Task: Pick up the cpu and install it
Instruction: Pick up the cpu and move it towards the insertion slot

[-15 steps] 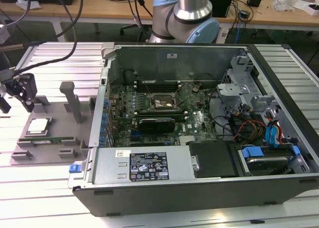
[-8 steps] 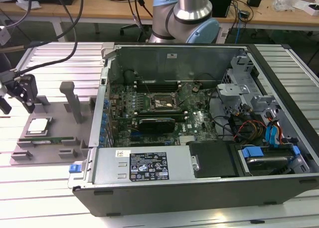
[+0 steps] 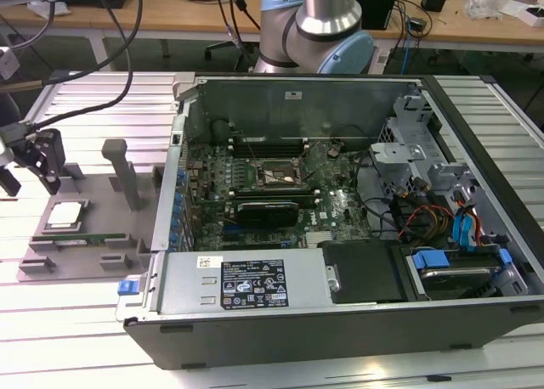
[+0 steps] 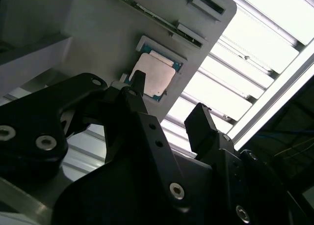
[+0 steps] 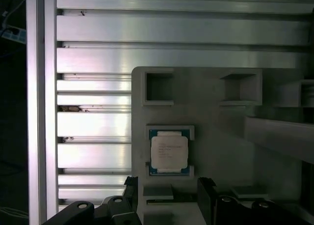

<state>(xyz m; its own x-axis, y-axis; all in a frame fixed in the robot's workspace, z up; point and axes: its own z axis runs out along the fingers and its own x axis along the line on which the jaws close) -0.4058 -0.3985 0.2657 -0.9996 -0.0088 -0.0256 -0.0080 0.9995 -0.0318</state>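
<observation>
Pincer (image 4: pixel 169 97) open, holding nothing, my fingers (image 4: pixel 198 124) spread apart and up off the grey tray (image 5: pixel 216 131). Cpu (image 5: pixel 169 153) lies flat, metal top up, in a shallow recess on that tray. Its green edge shows all round, with raised lips at the recess corners. In both wrist views it sits just ahead of the gap between my fingers, untouched. The gap looks wider than the chip.

The tray edge nearest the cpu runs straight, with the ribbed metal table (image 5: pixel 93 124) bare beside it, so there is room on that side. Two square pockets (image 5: pixel 158 87) sit beyond the chip, apart from it.

In the exterior view an upright post (image 3: pixel 123 172) stands on the tray between the cpu and the computer case (image 3: pixel 476 321), so it is tighter there. The case lies open at the exterior view's right, its side wall (image 3: pixel 170 185) just beside the tray. The socket (image 3: pixel 272 175) sits on the board inside, well apart from me, with the graphics card (image 3: pixel 268 209) just beside it.
</observation>
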